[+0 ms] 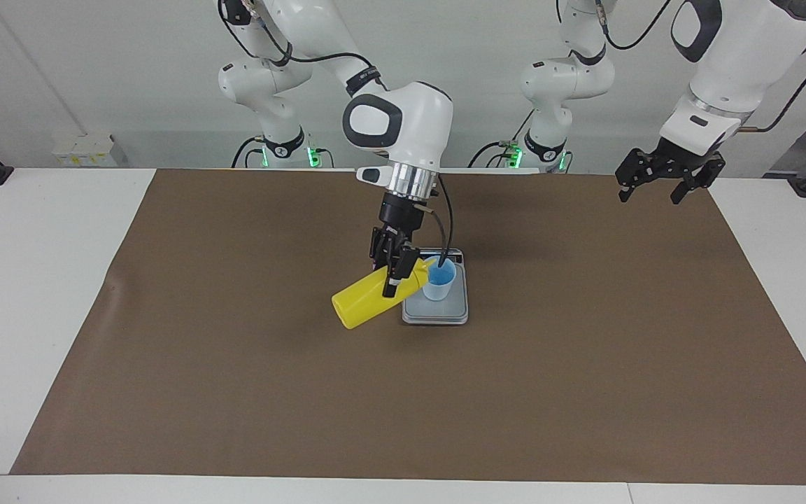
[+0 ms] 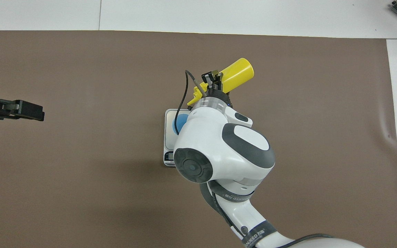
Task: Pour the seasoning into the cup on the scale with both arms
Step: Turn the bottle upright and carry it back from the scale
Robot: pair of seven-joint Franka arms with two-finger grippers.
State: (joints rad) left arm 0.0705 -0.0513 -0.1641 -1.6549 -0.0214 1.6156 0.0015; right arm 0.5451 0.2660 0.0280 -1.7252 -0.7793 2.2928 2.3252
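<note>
My right gripper point(image 1: 394, 269) is clamped on the yellow bottle point(image 1: 368, 299), fingers pinching its shoulder end just below the nozzle. The bottle is tipped almost flat, base end out at about 8 o'clock from the cup in the facing view, nozzle end at the rim of the blue cup point(image 1: 439, 279) — touching or just above it, I can't tell which. In the overhead view the bottle point(image 2: 235, 73) juts out past my wrist toward 1 o'clock, and the yellow cap strap point(image 2: 194, 97) hangs off the nozzle side.

The cup stands upright on the scale point(image 1: 436, 313), on the half farther from the robots. The scale sits mid-table on the brown mat point(image 1: 235, 392); its display strip point(image 2: 168, 157) is on the short edge nearest the robots (the overhead view shows it under my elbow joint). Only a sliver of the cup point(image 2: 179, 120) shows from above, at 9 o'clock of my forearm.

My left gripper point(image 1: 662, 176) waits in the air over the mat at the left arm's end — fingers spread, holding nothing. From above it point(image 2: 22, 110) sits at 9 o'clock, well apart from the scale.
</note>
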